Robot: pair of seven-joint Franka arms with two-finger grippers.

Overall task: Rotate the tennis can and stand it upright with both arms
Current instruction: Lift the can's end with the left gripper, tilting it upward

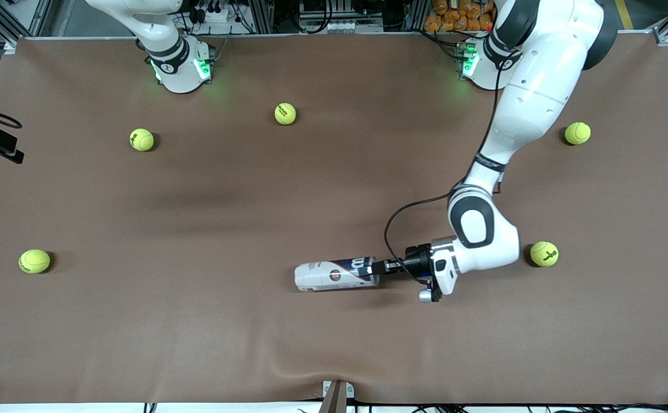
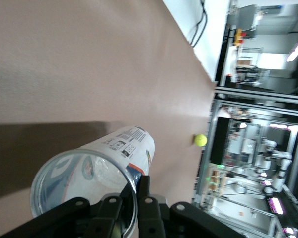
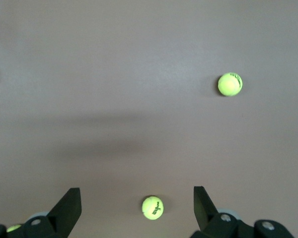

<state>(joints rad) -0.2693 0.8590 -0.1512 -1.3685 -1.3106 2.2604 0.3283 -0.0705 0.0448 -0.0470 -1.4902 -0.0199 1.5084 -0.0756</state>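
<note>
**Left arm grips the rim of a tilted tennis can**

Brown matting covers the table [image 1: 196, 321], with metal racks and cabling along its edge by the robots' bases. The tennis can [image 1: 336, 275] is held tilted, its open end off the table, nearer the front camera than the table's middle. The left gripper [image 1: 381, 267] meets the can's open end from the 3 o'clock side in the front view, its fingers [image 2: 145, 196] pinched shut on the silvery rim, one inside the mouth and one outside. The tube is clear plastic and looks empty, wrapped in a white and navy label with a small red mark; fine print on the label is too small to read. Tennis balls [image 1: 141, 139] lie scattered across the matting, each with dark lettering that cannot be made out. The right gripper [image 3: 137, 206] waits above the table over one ball, fingers spread wide, holding nothing.
</note>
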